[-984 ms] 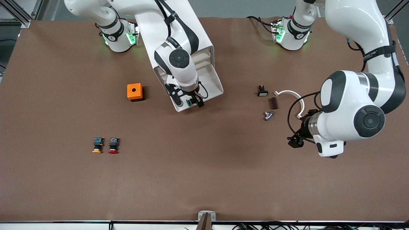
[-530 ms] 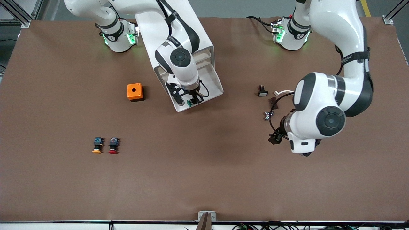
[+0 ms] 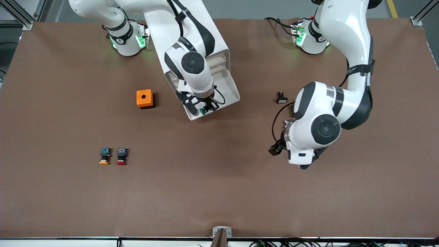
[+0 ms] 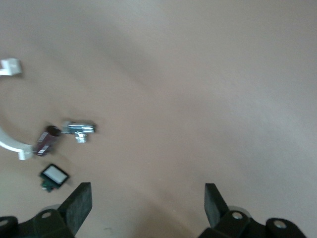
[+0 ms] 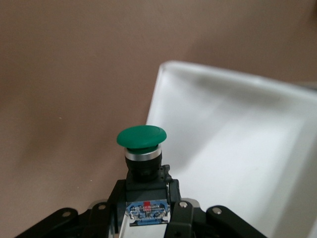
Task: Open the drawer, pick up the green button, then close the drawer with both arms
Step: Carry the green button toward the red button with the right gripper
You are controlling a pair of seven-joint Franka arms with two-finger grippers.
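Note:
The white cabinet (image 3: 192,31) stands near the right arm's base with one cream-white drawer (image 3: 230,92) pulled out toward the front camera. My right gripper (image 3: 205,109) is shut on the green-capped button (image 3: 202,110) and holds it over the drawer's front edge. In the right wrist view the button (image 5: 142,148) sits between the fingers beside the drawer rim (image 5: 163,79). My left gripper (image 3: 279,147) is open and empty above bare table, toward the left arm's end; in the left wrist view its fingers (image 4: 79,203) stand wide apart.
An orange box with a hole (image 3: 144,98) lies beside the cabinet. Orange-capped (image 3: 104,156) and red-capped (image 3: 121,156) buttons lie nearer the front camera. A small black part (image 3: 281,97), a metal piece (image 4: 80,130) and a white curved piece (image 4: 10,144) lie by the left arm.
My left arm has swung toward the table's middle, carrying its open gripper past the small parts. My right gripper has shifted only slightly with the green button.

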